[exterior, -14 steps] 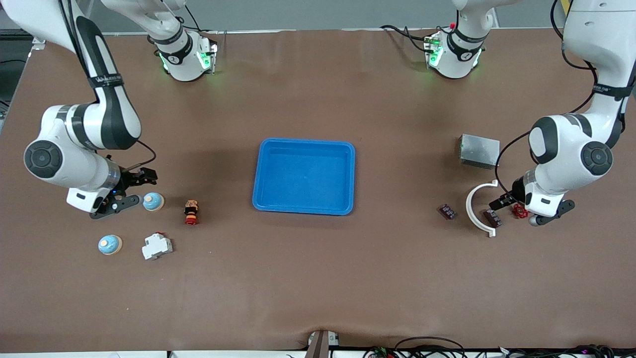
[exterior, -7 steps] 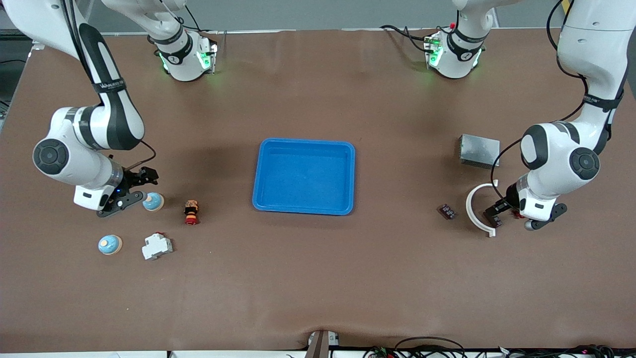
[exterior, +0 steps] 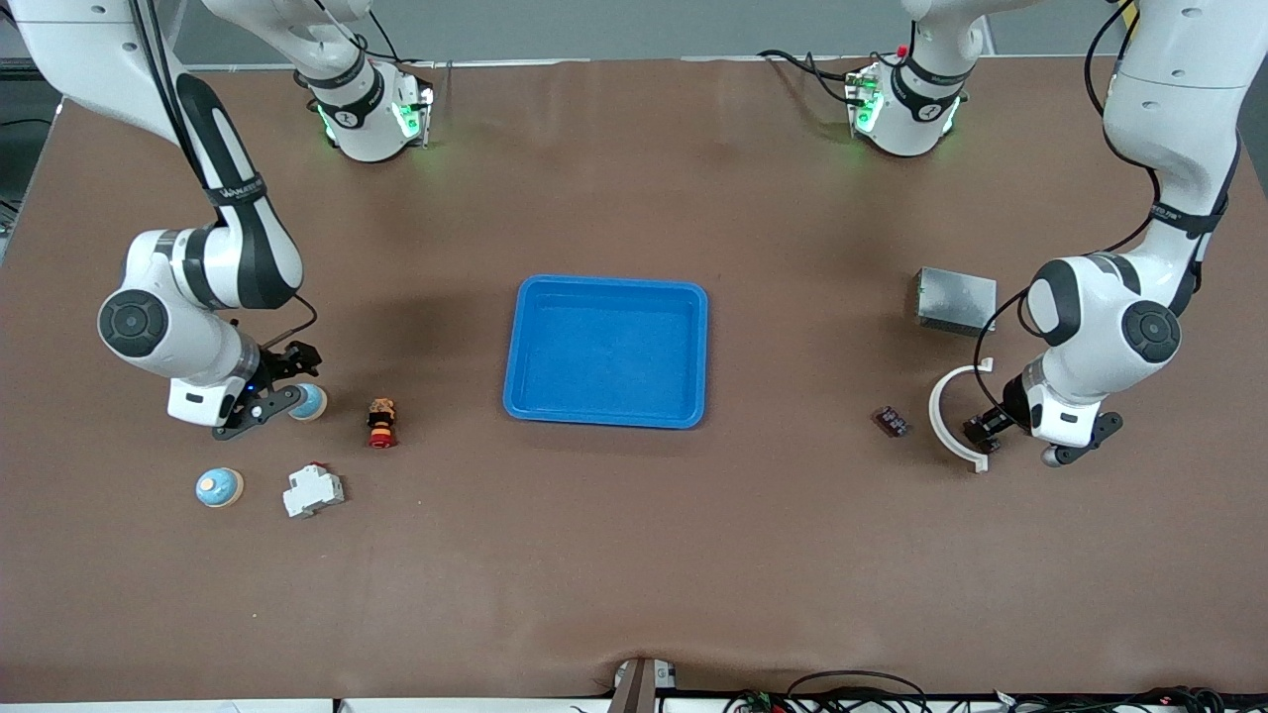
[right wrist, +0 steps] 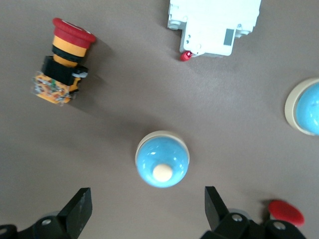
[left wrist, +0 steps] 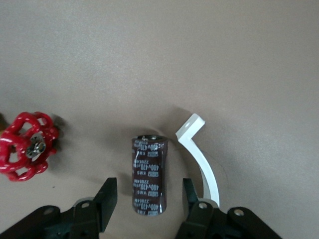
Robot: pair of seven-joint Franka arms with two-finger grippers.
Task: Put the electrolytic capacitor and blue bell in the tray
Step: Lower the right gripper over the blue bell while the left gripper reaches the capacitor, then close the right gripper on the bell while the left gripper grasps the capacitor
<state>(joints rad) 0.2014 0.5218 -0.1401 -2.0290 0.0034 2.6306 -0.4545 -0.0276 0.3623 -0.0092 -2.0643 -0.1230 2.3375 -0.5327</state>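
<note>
From the front view, the blue tray [exterior: 606,352] sits empty mid-desk, well apart from both arms. The right gripper [exterior: 280,394] is low over a blue bell [exterior: 309,401] at the right arm's end of the desk, and the left gripper [exterior: 991,428] is low at the left arm's end, beside a white curved bracket [exterior: 949,414] and a grey metal box [exterior: 955,300]. In the left wrist view, the electrolytic capacitor [left wrist: 149,175] lies on its side on the desk between the two fingers [left wrist: 105,201], which stand apart on either flank of it; I cannot tell whether they touch it yet. A red valve wheel [left wrist: 26,145] lies clear outside one finger; the bracket's end lies just beside the other. The can looks rigid, light and smooth-sleeved, so it may roll or slip; gripping across its round body near mid-length seems safest. In the right wrist view, the bell lies between wide-open fingers [right wrist: 79,208], not touched, with a red emergency-stop button [right wrist: 62,64], a white breaker [right wrist: 214,26] and a second bell [right wrist: 306,106] well outside them. Its glossy dome would likely shed the fingers; the wider cream base rim looks the better hold.
</note>
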